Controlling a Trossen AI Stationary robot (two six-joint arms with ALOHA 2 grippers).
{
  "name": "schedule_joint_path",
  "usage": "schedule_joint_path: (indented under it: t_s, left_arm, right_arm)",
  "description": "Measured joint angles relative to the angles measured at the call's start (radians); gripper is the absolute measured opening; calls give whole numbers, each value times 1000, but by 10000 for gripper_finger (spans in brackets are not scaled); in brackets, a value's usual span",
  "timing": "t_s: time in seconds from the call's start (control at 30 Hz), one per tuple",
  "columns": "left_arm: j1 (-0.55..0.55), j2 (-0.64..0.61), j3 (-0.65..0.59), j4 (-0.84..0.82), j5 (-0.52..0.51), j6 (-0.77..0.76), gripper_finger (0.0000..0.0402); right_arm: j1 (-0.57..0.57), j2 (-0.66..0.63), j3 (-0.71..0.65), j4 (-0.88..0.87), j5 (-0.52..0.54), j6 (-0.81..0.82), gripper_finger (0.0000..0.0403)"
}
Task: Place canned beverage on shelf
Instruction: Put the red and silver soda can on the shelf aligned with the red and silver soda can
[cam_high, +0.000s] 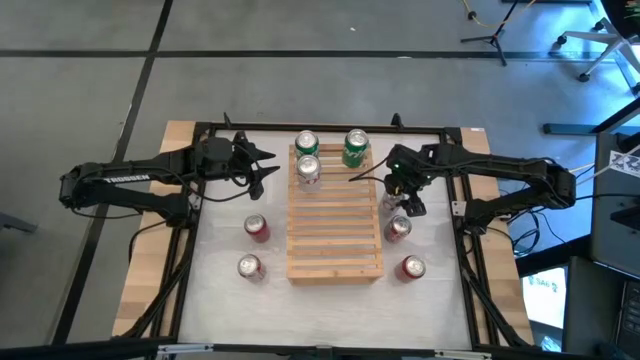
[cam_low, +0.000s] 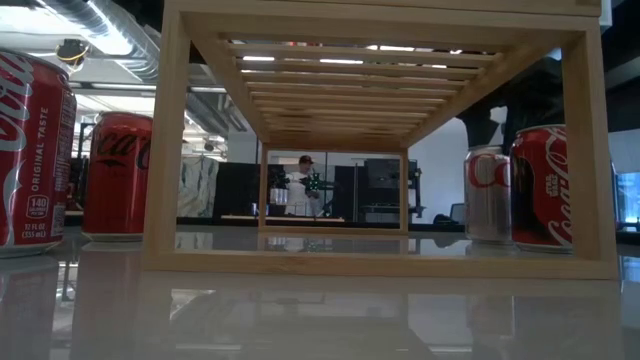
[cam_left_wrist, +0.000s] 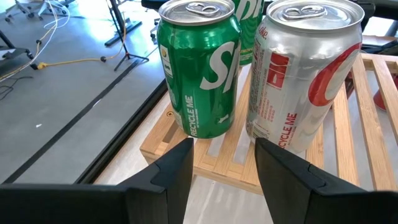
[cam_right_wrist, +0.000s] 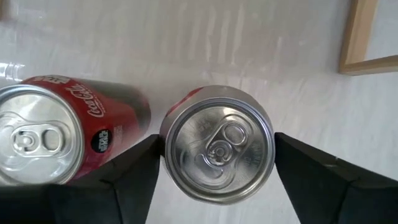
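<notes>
Glossy red cylindrical cans (cam_high: 250, 266) are stood on the smooth white counter (cam_high: 225, 290) beside the slatted bamboo shelf (cam_high: 335, 240). Farther on, a silver can (cam_right_wrist: 218, 144) is straddled by the right gripper (cam_right_wrist: 214, 171), fingers wide. Beyond, the left gripper (cam_high: 268, 165) is seen partly open, empty, beside shelved cans.

Three cans (cam_high: 307, 143) on shelf (cam_high: 335, 235)

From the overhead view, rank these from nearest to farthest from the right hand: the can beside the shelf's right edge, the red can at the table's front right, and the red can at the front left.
1. Can beside the shelf, just in front of the right hand.
2. Front-right red can, farther forward.
3. Front-left red can, across the shelf.
</notes>
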Motion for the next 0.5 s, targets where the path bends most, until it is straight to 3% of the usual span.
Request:
schedule_joint_path:
  t_s: [0.5]
  left_arm:
    - [0,0,0,0,0,0,163]
  right_arm:
    - [0,1,-2,13,2,-1,305]
